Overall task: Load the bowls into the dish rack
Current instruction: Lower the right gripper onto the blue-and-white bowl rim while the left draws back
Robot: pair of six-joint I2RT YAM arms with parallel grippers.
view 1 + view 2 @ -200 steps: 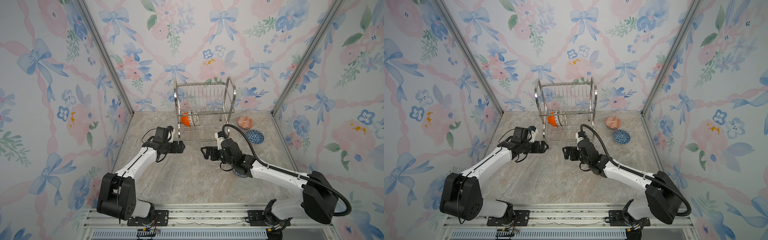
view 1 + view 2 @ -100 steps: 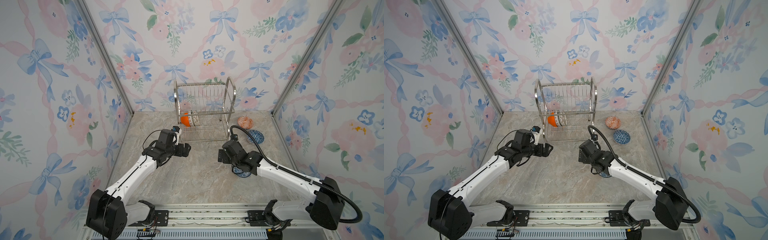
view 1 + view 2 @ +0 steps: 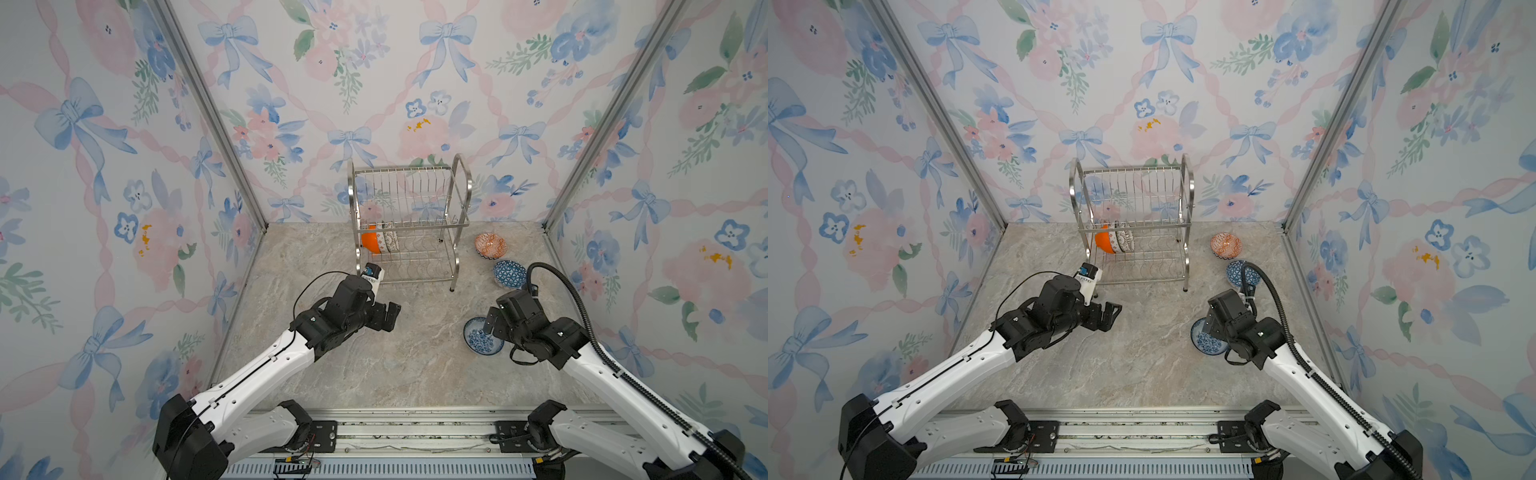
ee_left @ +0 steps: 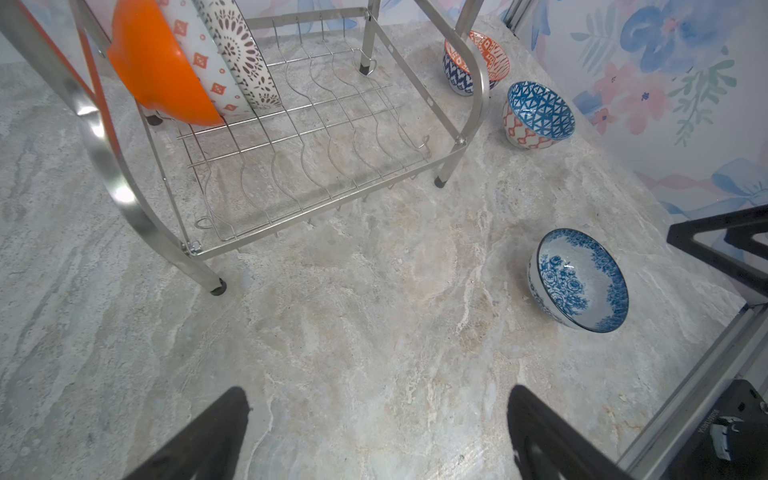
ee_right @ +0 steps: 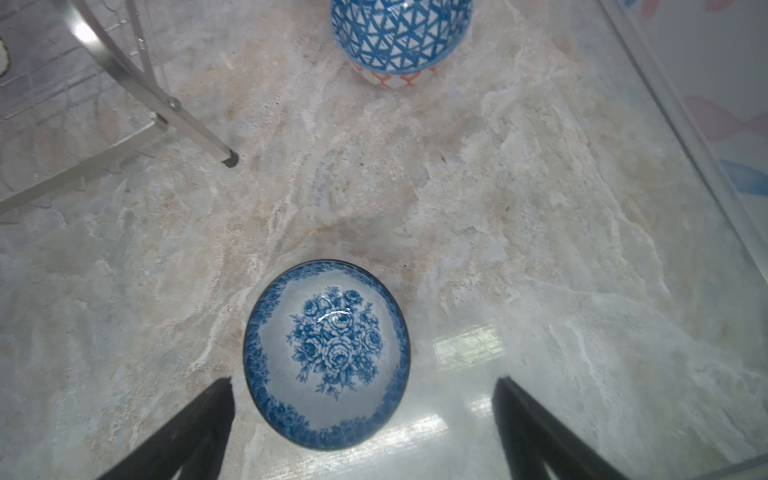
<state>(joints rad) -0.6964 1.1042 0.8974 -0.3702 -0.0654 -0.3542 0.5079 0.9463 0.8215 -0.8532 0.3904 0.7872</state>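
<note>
1. Bowls: three stand on edge in the dish rack (image 4: 120, 191) and three sit on the desk (image 3: 374, 374).
2. The left end effector (image 3: 386, 318) is released, its fingers spread wide and empty, and it hovers over bare desk.
3. The dish rack stands just beyond it, toward the back wall (image 3: 395, 104). At the left end of the lower tier, the plain orange bowl (image 4: 158, 70), a white bowl with orange diamonds (image 4: 203, 62) and a white bowl with dark lattice (image 4: 241, 54) lean side by side.
4. The blue floral bowl (image 5: 328, 353) sits upright on the desk under the right end effector (image 5: 363, 380), between its fingers; I can see no contact.
5. The right end effector is released, its fingers wide apart and grasping nothing.
6. Ahead of it sits the dark-blue triangle bowl (image 3: 510, 274). The orange-red patterned bowl (image 3: 491, 245) is just beyond that, beside the rack's right legs.
</note>
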